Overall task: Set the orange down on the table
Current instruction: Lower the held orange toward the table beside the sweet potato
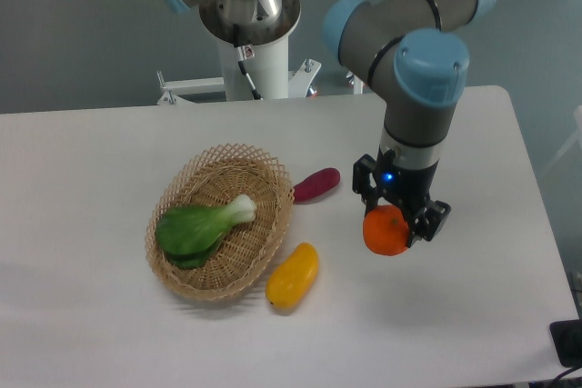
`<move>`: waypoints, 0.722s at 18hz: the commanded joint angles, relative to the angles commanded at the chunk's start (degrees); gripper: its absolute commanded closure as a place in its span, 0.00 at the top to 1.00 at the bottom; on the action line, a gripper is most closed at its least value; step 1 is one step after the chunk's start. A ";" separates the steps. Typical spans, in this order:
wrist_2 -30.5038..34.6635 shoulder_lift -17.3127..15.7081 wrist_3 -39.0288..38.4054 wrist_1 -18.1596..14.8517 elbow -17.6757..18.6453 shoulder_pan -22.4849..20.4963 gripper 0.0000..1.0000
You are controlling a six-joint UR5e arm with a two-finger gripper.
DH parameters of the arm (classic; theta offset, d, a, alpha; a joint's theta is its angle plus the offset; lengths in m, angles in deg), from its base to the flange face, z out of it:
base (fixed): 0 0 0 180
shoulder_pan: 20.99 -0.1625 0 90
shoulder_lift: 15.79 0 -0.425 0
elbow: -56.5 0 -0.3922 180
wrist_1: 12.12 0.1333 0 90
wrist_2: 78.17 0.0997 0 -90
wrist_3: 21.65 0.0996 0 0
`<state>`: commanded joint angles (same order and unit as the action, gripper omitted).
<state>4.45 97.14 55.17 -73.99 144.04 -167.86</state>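
Note:
The orange (384, 233) is round and bright, held between the black fingers of my gripper (393, 221), which is shut on it. It hangs to the right of the basket, over the white table (473, 315). The orange hangs well clear of the tabletop.
A wicker basket (221, 222) left of centre holds a green bok choy (198, 227). A yellow-orange mango-like fruit (293, 275) lies at the basket's lower right. A purple oblong vegetable (316, 184) lies at its upper right, left of my gripper. The robot base (250, 34) stands at the back.

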 joint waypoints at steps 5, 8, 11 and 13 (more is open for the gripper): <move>3.41 1.67 0.44 0.70 2.37 -0.09 0.71; 6.76 2.11 0.62 7.62 6.50 0.00 0.71; 6.59 2.11 1.58 8.97 8.79 0.09 0.71; 6.77 2.20 1.85 9.75 10.11 0.53 0.71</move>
<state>11.22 99.34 57.01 -64.24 154.14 -167.33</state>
